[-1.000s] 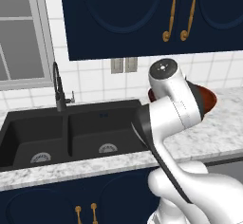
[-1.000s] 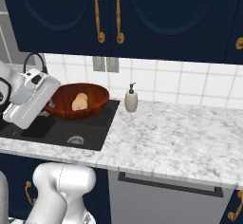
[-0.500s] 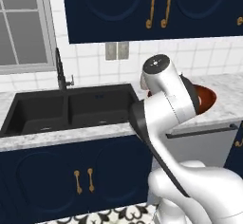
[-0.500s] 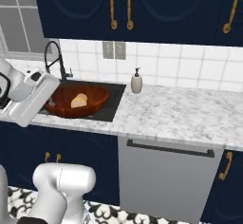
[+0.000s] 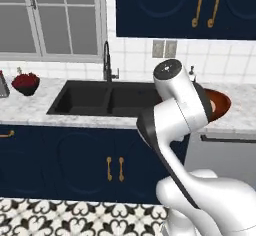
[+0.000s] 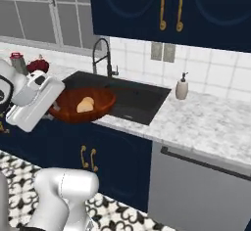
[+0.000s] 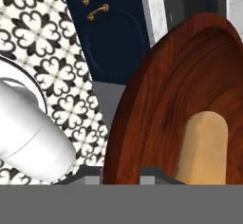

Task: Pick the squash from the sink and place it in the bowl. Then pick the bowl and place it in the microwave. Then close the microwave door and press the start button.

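The reddish-brown bowl [image 6: 100, 100] hangs in the air in front of the counter edge, held by its rim. The tan squash [image 6: 86, 104] lies inside it. My gripper [image 6: 52, 113] is shut on the bowl's near rim. In the hand view the bowl [image 7: 180, 90] rises from between the fingertips of the gripper [image 7: 121, 175], with the squash [image 7: 204, 147] in its hollow. In the left base view the bowl [image 5: 218, 105] peeks out behind the arm. The black sink [image 5: 100, 97] [image 6: 132, 98] lies beyond. The microwave, its door and the start button are out of view.
A black faucet [image 5: 106, 60] stands behind the sink. A dark bowl of red berries [image 5: 26, 82] sits on the counter to the left, and a soap dispenser [image 6: 182, 86] to the right. A grey dishwasher front [image 6: 201, 186] lies under the right counter. Patterned floor tiles [image 7: 42, 28] lie below.
The whole picture has shifted: the base has driven back from the counter and leftward, bringing the window and floor into view. The bowl with the squash stays in my gripper.
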